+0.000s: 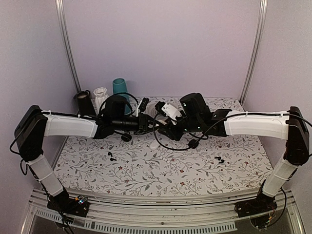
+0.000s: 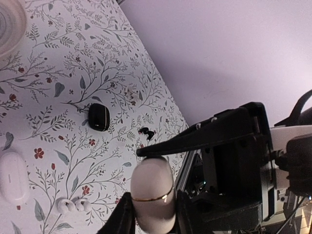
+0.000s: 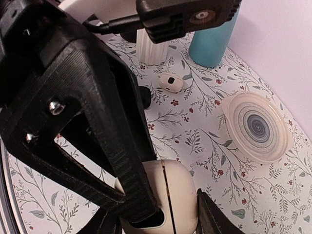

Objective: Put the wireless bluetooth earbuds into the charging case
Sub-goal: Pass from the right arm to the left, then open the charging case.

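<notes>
Ideally we pry gently: left gripper (image 2: 152, 210) clamps one end of the charging case (image 2: 152, 183), right gripper (image 3: 158, 217) pinches the other; white earbuds (image 2: 72, 204) wait loose on the table (image 2: 58, 102).

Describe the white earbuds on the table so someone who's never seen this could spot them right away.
In the left wrist view, find the floral table and the white oval object lying on it. Just beside it sit the wireless bluetooth earbuds, side by side: tiny and white, unlike the black earbuds.
</notes>
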Action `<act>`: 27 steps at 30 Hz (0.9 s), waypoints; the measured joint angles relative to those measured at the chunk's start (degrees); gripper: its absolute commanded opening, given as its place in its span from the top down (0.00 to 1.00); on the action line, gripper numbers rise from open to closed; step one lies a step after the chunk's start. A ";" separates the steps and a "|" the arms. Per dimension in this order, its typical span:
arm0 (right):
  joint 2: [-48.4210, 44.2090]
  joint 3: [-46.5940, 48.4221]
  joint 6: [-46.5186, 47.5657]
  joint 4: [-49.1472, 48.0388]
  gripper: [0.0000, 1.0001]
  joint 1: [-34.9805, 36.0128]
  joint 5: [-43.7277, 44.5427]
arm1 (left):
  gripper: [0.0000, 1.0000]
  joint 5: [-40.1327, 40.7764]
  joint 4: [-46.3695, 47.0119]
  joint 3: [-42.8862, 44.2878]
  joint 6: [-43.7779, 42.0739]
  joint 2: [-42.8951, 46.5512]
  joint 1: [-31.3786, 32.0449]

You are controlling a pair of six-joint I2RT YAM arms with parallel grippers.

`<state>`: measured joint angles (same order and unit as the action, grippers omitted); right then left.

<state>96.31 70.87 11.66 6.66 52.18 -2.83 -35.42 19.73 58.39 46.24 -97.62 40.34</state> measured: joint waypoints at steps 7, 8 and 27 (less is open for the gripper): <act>0.55 0.11 0.33 0.09 0.35 0.22 2.03 | 1.00 0.55 -0.28 0.39 1.31 -0.46 0.02; 0.55 0.20 0.17 0.13 0.29 0.28 2.19 | 1.00 0.39 -0.22 0.39 0.85 -0.46 0.02; -9.46 -6.25 -11.39 -5.84 0.07 -0.68 -5.64 | 1.00 2.84 -1.20 0.37 -13.27 7.02 -0.26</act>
<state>86.85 64.62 0.27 0.82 51.51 -8.47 -32.58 18.52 58.76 32.97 -90.61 40.07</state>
